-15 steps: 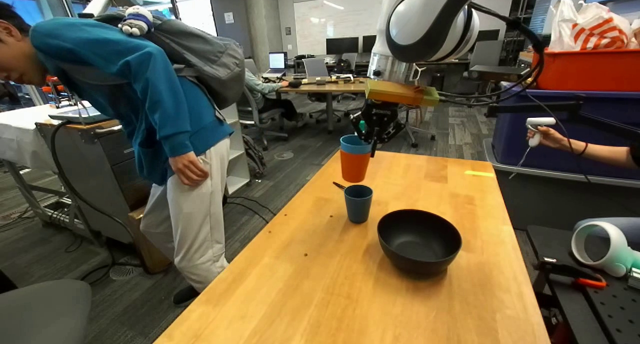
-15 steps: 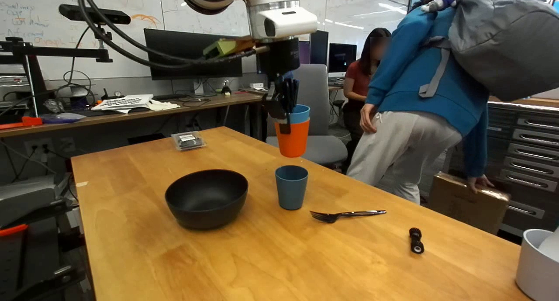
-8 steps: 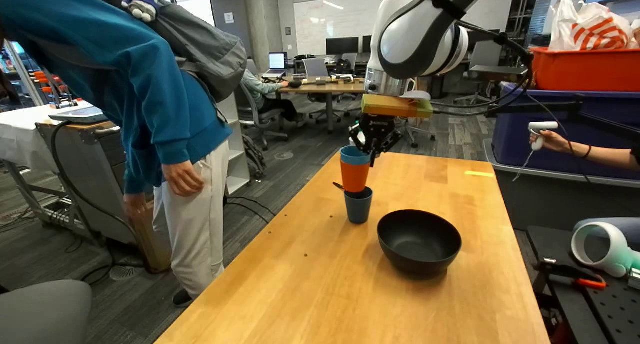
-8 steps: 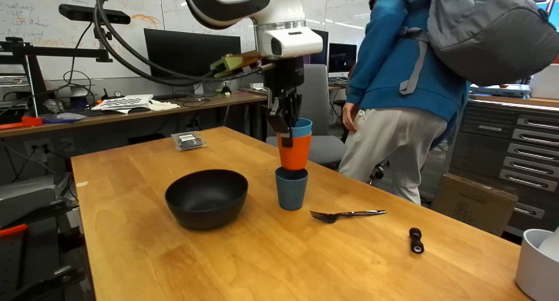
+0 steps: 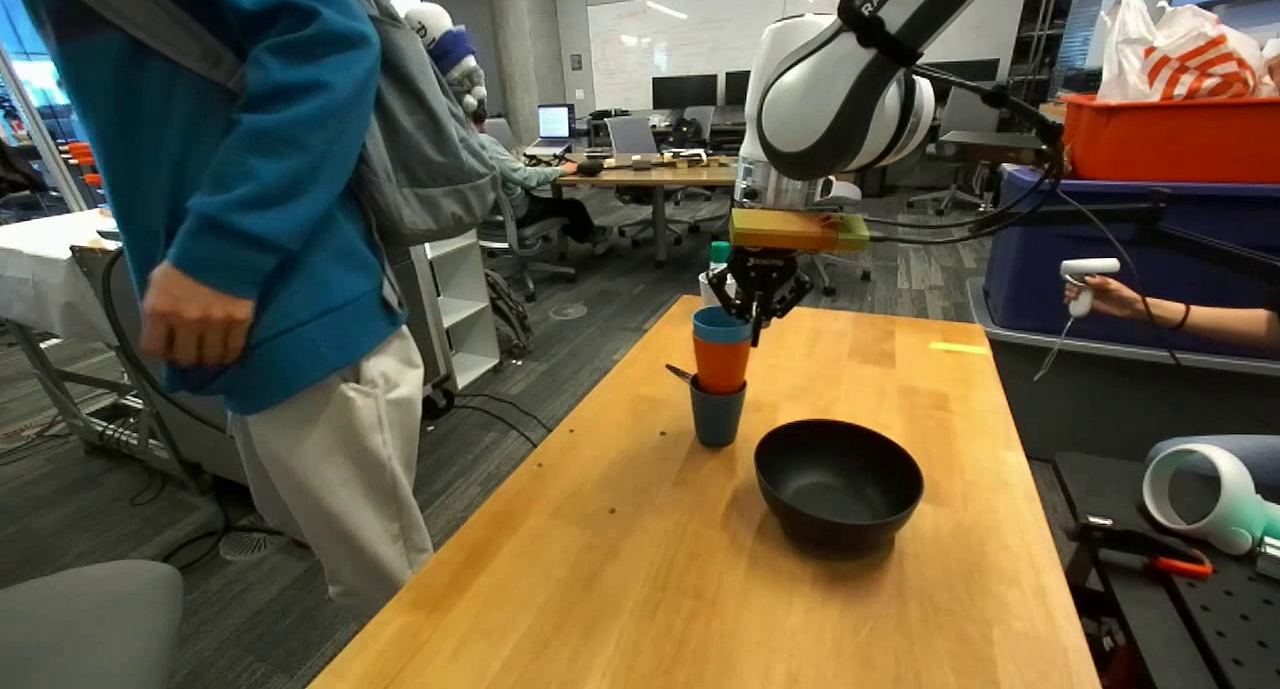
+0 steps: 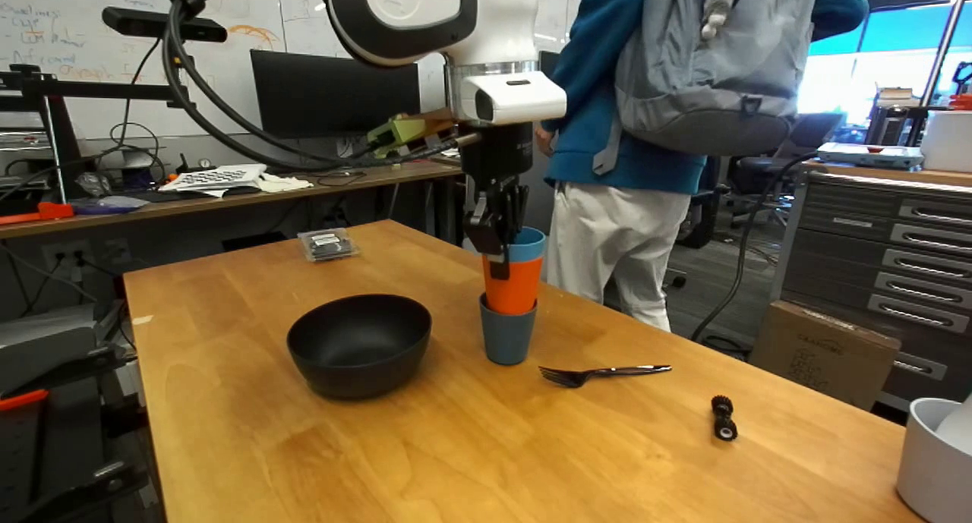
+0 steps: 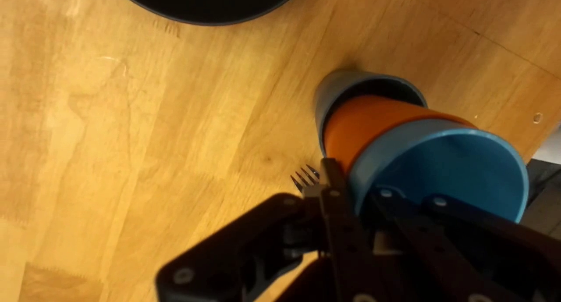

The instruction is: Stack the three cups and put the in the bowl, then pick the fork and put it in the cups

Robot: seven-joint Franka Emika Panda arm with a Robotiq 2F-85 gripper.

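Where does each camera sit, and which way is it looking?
In an exterior view: seems above an end of the table, looking along it toward a far desk; robot arm and hand show.
In an exterior view: probably near a table end too, looking slantwise across toward a big monitor; robot arm and hand show.
In the wrist view: sits by the hand, looking down at three cups; only the hand shows.
Both exterior views share the bowl, cups, fork and hand.

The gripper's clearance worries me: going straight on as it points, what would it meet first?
Probably the dark teal cup: the gripper points down, and the orange cup it holds has its base inside that cup's mouth. Remaining depth is hidden.
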